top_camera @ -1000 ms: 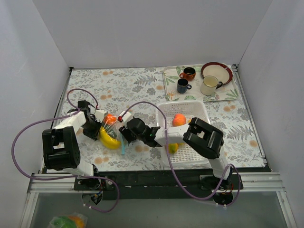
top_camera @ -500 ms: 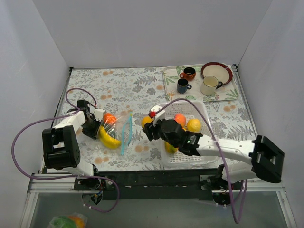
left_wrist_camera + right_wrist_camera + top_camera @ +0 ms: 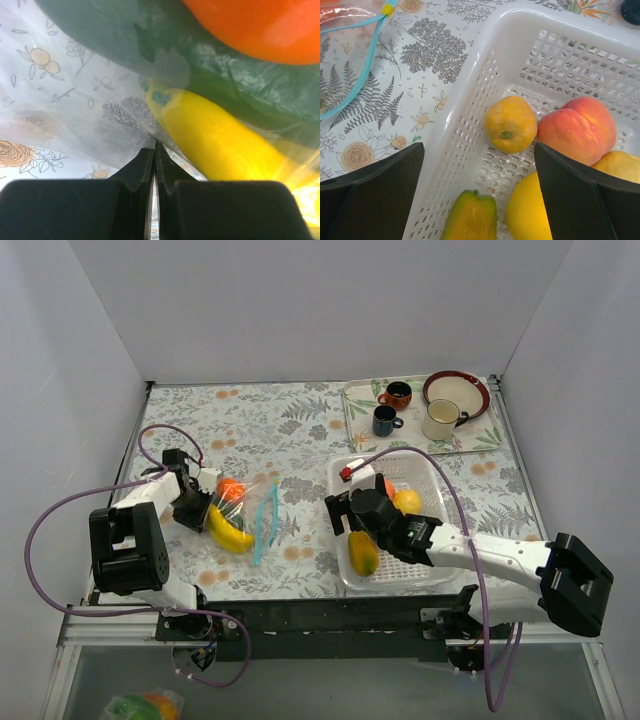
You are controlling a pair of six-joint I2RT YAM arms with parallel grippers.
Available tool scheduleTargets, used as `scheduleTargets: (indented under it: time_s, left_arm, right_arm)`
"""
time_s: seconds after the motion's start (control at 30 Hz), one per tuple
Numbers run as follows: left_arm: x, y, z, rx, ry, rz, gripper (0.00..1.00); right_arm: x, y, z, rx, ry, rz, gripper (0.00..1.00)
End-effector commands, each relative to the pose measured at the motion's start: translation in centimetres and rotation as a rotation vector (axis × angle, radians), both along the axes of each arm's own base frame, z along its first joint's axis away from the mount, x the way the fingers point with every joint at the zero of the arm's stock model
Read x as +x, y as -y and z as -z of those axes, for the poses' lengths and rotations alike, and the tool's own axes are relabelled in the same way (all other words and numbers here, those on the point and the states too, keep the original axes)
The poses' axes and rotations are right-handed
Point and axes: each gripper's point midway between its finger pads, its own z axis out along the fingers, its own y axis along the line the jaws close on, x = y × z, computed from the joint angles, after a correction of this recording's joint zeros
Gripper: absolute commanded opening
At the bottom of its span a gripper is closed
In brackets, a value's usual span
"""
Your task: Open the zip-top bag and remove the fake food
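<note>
Zip-top bag (image 3: 243,512), apparently in left claw (image 3: 154,148)

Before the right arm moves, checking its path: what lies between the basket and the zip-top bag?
Nothing: only bare floral tablecloth separates basket and zip-top bag, clearest in the top external view.

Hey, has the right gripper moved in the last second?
Yes. The right gripper has moved to the right, from beside the zip-top bag to over the left part of the white basket, where it now hangs open.
</note>
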Motion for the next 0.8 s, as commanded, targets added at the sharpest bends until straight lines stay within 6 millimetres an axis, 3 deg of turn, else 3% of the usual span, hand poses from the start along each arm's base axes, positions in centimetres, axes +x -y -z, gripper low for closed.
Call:
scheduleTargets:
  time_s: [0.0,0.13,0.17,0.23,0.27,0.33,0.4,0.43,0.47,0.77]
  left_arm:
    - [0.5,-0.2,0.8,-0.005,0.007,0.001,0.00]
    - [0.7,-0.2,0.9,-0.003,0.008,-0.001,0.00]
    - [0.9,-0.2,0.8,-0.005,0.011,-0.001,0.00]
    - [1.3,-0.3,0.7,-0.006,0.017,-0.003,0.00]
    - [1.4,-0.2,0.8,-0.009,0.015,-0.003,0.00]
    - [1.9,-0.1,0.8,-0.018,0.017,-0.003,0.00]
    - [2.5,0.1,0.9,-0.027,0.017,-0.001,0.00]
    - [2.6,0.0,0.9,-0.027,0.015,-0.003,0.00]
    - [2.8,0.0,0.8,-0.026,0.017,0.000,0.00]
    - [2.1,-0.1,-0.2,-0.012,0.028,0.035,0.00]
  right_arm:
    - [0.3,-0.9,-1.6,-0.036,0.024,-0.039,0.99]
    - [-2.0,-5.8,-4.8,0.002,0.150,-0.277,0.98]
    - [-3.6,-7.7,-4.5,0.005,0.149,-0.373,0.99]
    - [-4.8,-10.1,-5.0,0.012,0.161,-0.473,0.95]
    - [-5.7,-11.5,-3.6,-0.023,0.143,-0.545,0.92]
    - [-6.1,-13.0,-2.7,-0.055,0.132,-0.600,0.81]
    - [-6.2,-15.1,-1.5,-0.079,0.113,-0.647,0.69]
    - [-6.0,-15.8,-1.2,-0.087,0.118,-0.658,0.57]
    - [-6.0,-16.5,0.2,-0.108,0.103,-0.675,0.54]
    - [-3.3,-20.6,2.3,-0.131,0.139,-0.680,0.51]
